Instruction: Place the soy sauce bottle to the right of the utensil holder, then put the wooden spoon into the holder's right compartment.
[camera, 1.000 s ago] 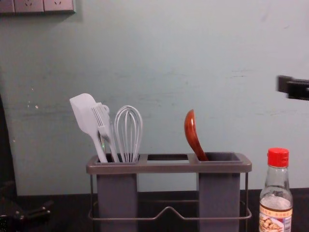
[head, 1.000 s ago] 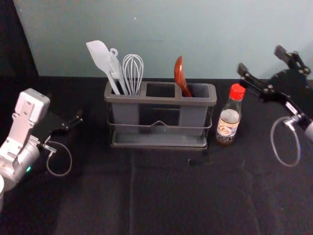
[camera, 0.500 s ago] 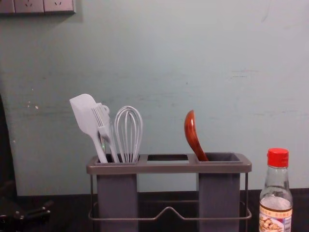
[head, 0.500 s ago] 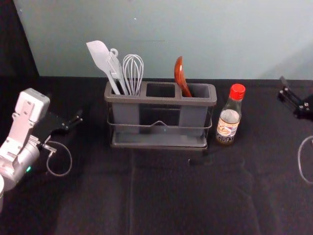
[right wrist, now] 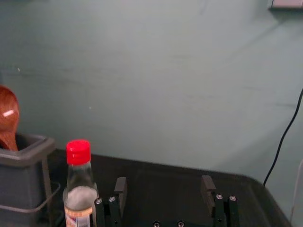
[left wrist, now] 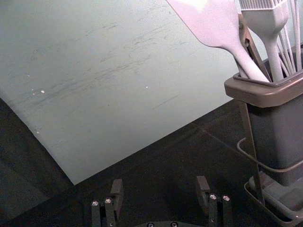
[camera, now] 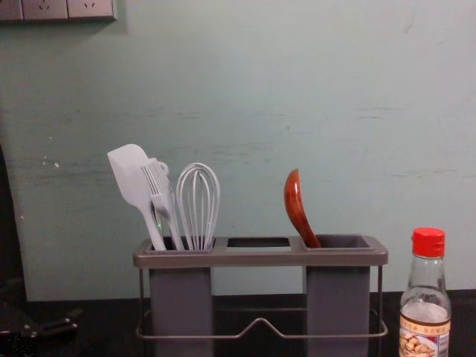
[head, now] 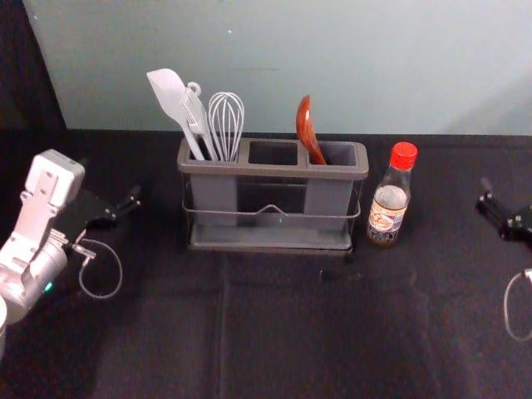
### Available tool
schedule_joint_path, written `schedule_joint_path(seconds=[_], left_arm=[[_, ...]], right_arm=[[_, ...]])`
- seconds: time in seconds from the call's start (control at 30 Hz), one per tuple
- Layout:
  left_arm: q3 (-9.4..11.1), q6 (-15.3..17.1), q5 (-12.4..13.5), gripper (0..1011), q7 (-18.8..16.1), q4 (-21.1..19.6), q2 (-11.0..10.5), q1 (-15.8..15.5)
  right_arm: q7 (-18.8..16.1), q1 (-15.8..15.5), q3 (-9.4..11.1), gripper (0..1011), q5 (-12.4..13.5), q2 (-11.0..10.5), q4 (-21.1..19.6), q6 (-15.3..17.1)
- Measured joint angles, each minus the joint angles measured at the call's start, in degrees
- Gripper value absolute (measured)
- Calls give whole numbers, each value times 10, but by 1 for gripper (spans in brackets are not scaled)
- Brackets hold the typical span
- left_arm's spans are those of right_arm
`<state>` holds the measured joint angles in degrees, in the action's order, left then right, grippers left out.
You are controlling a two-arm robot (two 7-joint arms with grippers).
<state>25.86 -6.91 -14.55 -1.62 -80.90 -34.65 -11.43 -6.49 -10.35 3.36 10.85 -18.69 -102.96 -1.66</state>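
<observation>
Head view: soy sauce bottle stands upright, right of utensil holder; left gripper at left, right gripper at right edge. Left wrist view: fingers spread. Right wrist view: fingers spread, bottle nearby. Chest view: wooden spoon leans left in holder's right compartment

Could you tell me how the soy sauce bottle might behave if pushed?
The soy sauce bottle would probably stay stiff and feel slick, given its smooth, glassy wall. Standing tall and narrow, it may tip if pushed near the red cap.
</observation>
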Motion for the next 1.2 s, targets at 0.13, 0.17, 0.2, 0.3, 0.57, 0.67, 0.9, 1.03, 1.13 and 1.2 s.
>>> schedule_joint_path(seconds=[0.13,0.17,0.2,0.3,0.57,0.67,0.9,1.03,1.13,1.2], left_arm=[[0,0,0,1005,0,0,0,0],[0,0,0,1005,0,0,0,0],[0,0,0,1005,0,0,0,0],[0,0,0,1005,0,0,0,0],[0,0,0,1005,0,0,0,0],[0,0,0,1005,0,0,0,0],[0,0,0,1005,0,0,0,0],[0,0,0,1005,0,0,0,0],[0,0,0,1005,0,0,0,0],[0,0,0,1005,0,0,0,0]], right_arm=[[-5,-1,-3,1002,-1,8,14,4],[-7,-1,-4,1002,-2,9,16,5],[-8,-1,-5,1002,-3,10,19,5],[-14,-2,-10,1002,-8,18,29,9],[-27,-1,-17,1002,-18,28,43,10],[-30,0,-18,1002,-22,31,45,10],[-28,0,-13,1002,-29,39,46,9],[-28,0,-14,1002,-28,38,46,9],[-28,0,-14,1002,-28,38,45,9],[-28,0,-14,1002,-28,37,45,9]])
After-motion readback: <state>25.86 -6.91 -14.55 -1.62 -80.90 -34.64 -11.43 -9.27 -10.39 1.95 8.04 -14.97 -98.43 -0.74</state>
